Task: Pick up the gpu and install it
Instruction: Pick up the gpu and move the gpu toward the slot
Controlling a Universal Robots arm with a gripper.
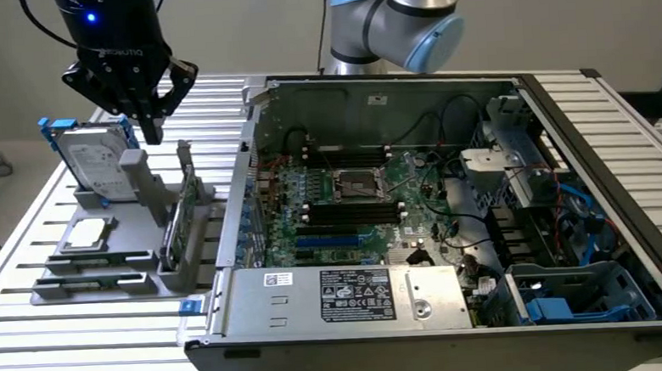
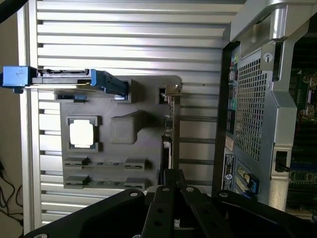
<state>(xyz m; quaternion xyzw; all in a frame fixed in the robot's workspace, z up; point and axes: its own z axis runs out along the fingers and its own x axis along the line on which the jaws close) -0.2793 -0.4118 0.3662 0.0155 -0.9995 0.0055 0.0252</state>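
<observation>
White lettering on the end effector housing, right way up, looks like Robotiq. Label on the power supply: print too small to read.

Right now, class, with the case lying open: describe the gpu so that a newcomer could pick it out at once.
Start at the open computer case; beside it, on the exterior view's left, sits a grey holder. The gpu stands on edge at the holder's side nearest the case. Unlike the silver hard drive in its blue frame, it is a thin green card.
</observation>
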